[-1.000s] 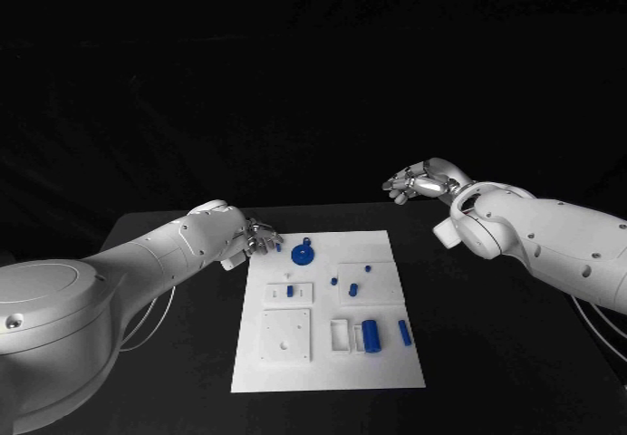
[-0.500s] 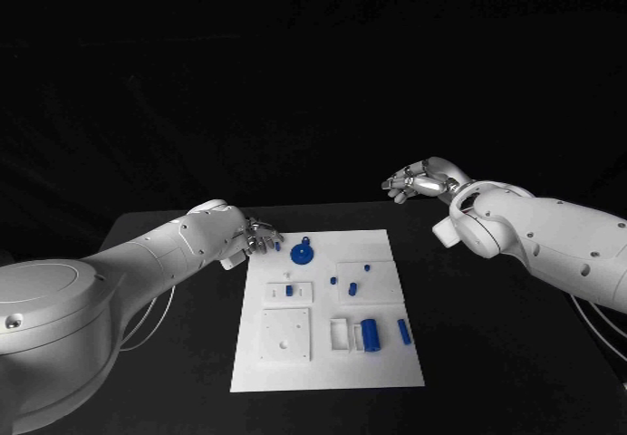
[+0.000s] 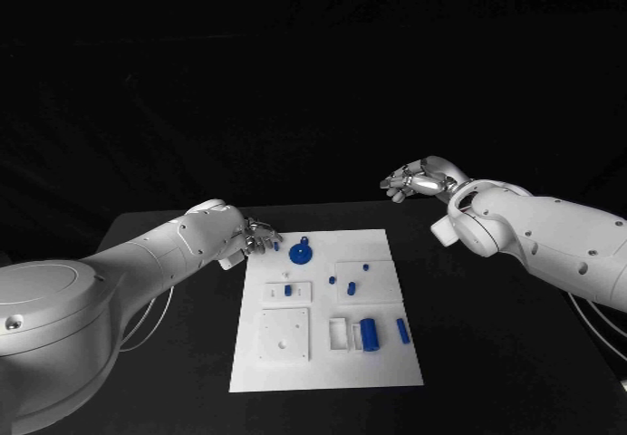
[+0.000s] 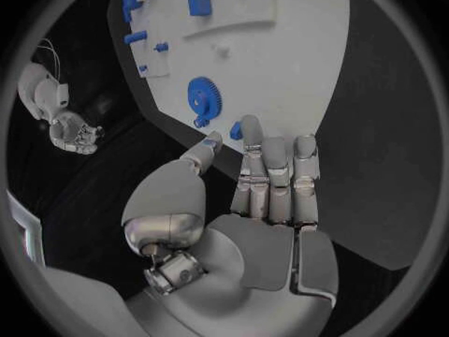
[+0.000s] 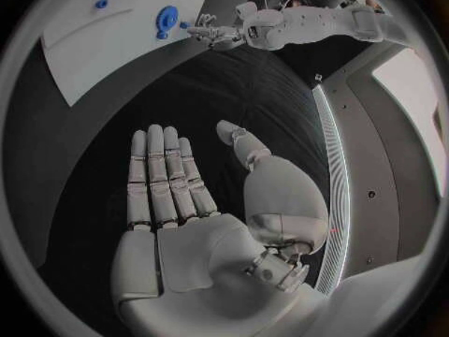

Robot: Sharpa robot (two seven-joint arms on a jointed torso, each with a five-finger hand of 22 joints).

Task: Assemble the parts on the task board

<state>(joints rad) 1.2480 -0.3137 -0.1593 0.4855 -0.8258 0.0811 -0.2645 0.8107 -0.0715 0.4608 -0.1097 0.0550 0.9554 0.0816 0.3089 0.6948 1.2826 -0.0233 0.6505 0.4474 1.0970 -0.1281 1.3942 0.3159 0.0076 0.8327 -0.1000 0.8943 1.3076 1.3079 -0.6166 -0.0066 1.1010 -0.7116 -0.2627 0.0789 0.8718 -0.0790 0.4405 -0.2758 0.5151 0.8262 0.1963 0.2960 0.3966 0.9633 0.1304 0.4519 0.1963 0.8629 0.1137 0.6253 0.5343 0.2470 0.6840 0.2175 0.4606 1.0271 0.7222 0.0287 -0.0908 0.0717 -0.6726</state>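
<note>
Two robot hands at the far end of a white task board [image 3: 327,362] on a black table [image 3: 496,362]

Bare table lies along both long edges of the board. Small blue parts [image 3: 372,334] sit near; a blue gear [image 3: 302,253] lies far. At the far left corner, the left hand [image 3: 255,237] is part open at a small blue piece [image 4: 236,130], as before. Past the far right corner, the right hand [image 3: 416,183] hangs empty, fingers straight and apart, barely moved
</note>
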